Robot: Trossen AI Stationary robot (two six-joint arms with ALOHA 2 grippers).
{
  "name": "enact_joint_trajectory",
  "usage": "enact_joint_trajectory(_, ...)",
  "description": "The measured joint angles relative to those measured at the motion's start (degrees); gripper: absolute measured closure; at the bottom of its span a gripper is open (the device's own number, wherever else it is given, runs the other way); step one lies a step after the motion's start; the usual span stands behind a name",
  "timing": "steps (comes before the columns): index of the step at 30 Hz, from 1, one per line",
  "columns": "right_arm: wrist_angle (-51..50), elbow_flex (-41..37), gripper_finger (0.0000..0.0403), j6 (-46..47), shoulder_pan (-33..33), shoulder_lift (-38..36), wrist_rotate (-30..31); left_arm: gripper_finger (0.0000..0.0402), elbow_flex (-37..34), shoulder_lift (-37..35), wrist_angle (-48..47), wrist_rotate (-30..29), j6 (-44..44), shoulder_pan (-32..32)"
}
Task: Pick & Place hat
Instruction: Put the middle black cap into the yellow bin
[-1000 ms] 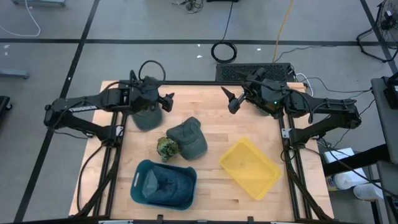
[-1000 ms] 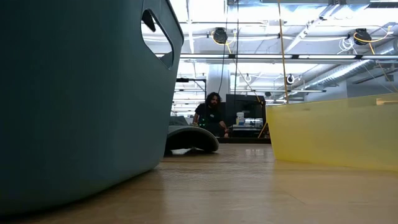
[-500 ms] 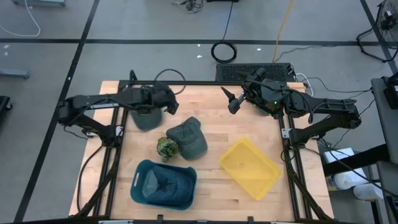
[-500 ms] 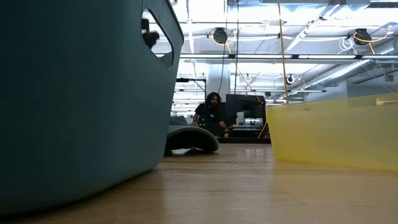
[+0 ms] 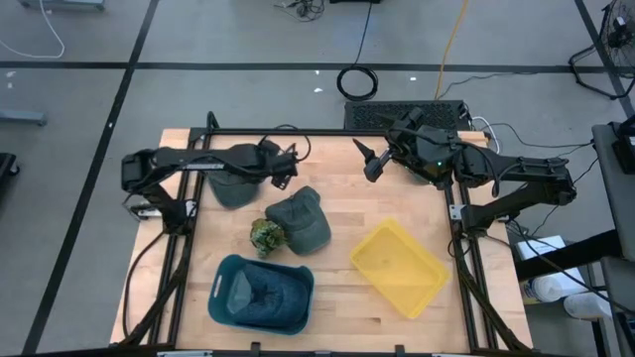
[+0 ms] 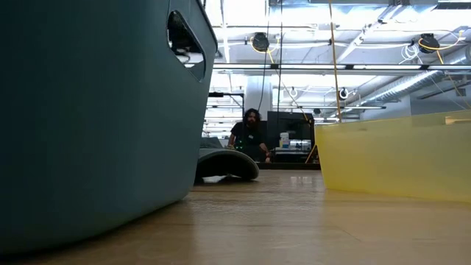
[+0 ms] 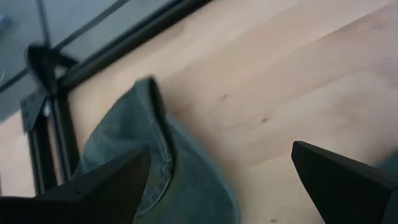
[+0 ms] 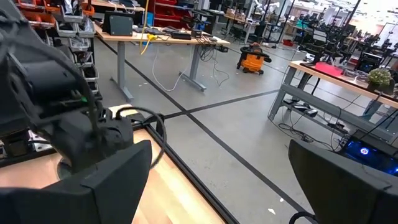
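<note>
Two hats lie on the wooden table. A grey-green hat (image 5: 232, 188) sits near the far left corner, and another grey-green cap (image 5: 301, 219) rests crown up at mid-table, also seen in the low view (image 6: 224, 163). A small leafy green plant lies against the cap's near left side. My left gripper (image 5: 287, 167) hovers open between the first hat's right edge and the cap; its wrist view shows that hat (image 7: 140, 168) beside the open fingers (image 7: 221, 149). My right gripper (image 5: 365, 160) waits open above the far right of the table, also shown (image 8: 221, 146).
A teal basket (image 5: 224, 297) stands at the near left with a dark hat inside; in the low view it fills the left (image 6: 88, 118). A yellow bin (image 5: 399, 266) stands at the near right. A black frame (image 5: 298, 132) edges the table. A person (image 6: 250, 136) sits far behind.
My left arm has reached down toward the table: its gripper has dropped lower, still near the far-left hat's right edge. The hats, the bins and the right arm have stayed put.
</note>
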Motion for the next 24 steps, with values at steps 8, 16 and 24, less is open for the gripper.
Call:
enact_joint_trajectory(8,-1.5,0.0,0.0035,0.0,0.0,0.0,-1.5,0.0004,0.0,7.5,-3.1,1.6,-8.1,2.0)
enact_joint_trajectory(16,-2.6,0.0,0.0035,-0.1,0.0,0.0,-4.5,0.0004,0.0,13.3,-8.3,4.3,-14.2,3.7)
enact_joint_trajectory(24,-2.9,0.0,0.0035,-4.6,0.0,0.0,-4.5,0.0004,0.0,17.1,-8.9,3.8,-16.0,4.4)
